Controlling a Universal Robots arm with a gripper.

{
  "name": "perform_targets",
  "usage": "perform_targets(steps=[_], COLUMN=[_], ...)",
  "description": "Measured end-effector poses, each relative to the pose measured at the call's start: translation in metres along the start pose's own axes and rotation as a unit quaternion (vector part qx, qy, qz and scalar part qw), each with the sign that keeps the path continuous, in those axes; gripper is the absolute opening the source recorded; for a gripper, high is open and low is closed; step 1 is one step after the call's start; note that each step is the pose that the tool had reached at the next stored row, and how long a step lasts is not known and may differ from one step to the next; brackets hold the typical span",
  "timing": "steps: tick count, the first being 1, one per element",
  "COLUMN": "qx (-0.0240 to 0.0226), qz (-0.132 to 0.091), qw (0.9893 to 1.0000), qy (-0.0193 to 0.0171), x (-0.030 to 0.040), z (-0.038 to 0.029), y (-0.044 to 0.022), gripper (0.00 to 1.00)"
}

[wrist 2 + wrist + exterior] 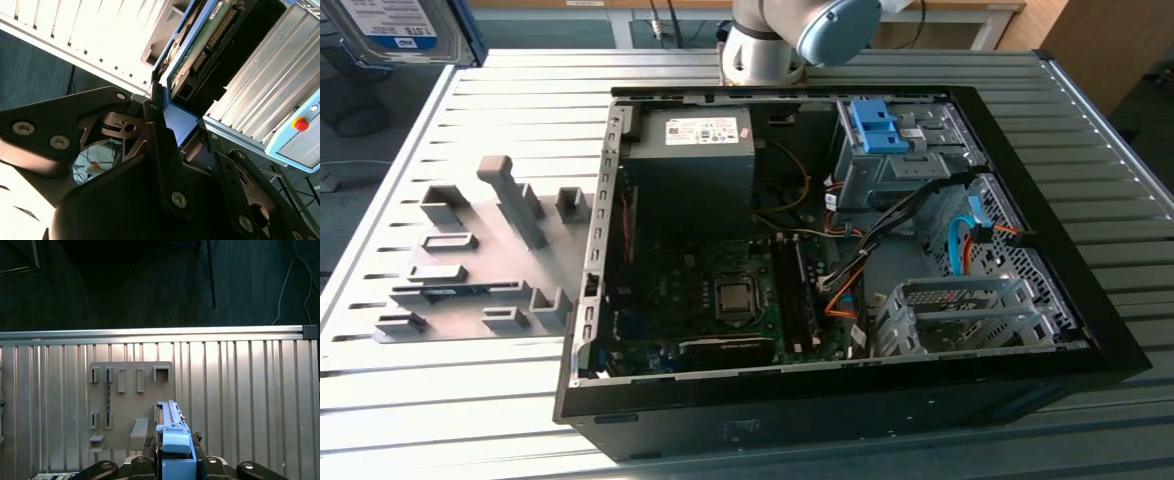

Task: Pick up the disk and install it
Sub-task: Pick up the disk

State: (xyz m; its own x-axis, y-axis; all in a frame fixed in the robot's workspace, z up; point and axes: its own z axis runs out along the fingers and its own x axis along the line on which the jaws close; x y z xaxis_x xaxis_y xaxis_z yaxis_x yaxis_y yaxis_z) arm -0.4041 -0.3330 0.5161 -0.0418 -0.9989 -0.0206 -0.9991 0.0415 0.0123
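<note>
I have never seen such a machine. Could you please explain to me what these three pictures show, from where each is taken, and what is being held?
It is a robot arm at a ribbed metal table. The exterior view is taken from a camera off the arm; the two wrist views come from cameras riding on the arm. On the table lie an open computer case and a grey holder plate. The pincer is shut on the disk, a hard drive in a blue frame, held above the table.
</note>
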Motion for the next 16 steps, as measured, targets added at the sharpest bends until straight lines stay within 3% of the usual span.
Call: perform_targets(steps=[9, 16], qx=[-0.0004, -0.0005], qz=[0.000, 0.000], qw=[1.0000, 1.0000], qy=[0.0000, 0.0000], x=[0.0000, 0.0090], z=[-0.0001, -0.0003], y=[-0.0107, -0.0131], gripper=[0.37, 0.37])
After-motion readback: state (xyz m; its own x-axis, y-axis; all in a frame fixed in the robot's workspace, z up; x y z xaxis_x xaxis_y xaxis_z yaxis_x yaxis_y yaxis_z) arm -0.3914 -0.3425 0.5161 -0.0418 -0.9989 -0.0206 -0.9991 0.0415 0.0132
